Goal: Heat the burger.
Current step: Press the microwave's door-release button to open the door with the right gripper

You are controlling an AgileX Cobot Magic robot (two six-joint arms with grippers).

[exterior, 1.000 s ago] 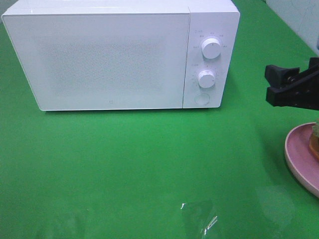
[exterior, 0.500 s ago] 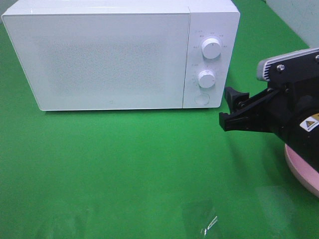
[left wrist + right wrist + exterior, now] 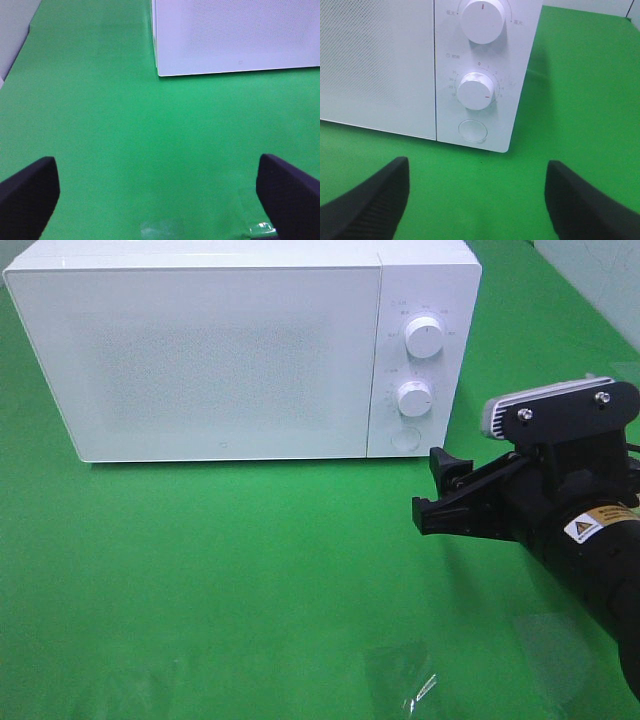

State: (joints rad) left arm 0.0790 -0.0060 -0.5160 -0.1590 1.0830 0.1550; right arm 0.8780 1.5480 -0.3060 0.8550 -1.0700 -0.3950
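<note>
The burger does not show in any view; my right arm fills the right side of the high view. The white microwave stands at the back with its door shut. My right gripper hangs open and empty over the green table, just right of and in front of the microwave's control panel. The right wrist view has that panel straight ahead of the open right gripper, with two knobs and the round button. The left gripper is open over bare green cloth, near the microwave's left front corner.
The green table spreads in front of the microwave. A shiny clear patch glints near the front edge. A pale wall borders the table at the back right.
My right arm has swung in from the right edge toward the microwave's panel and now covers the pink plate that showed a second ago. The left gripper stays wide open.
</note>
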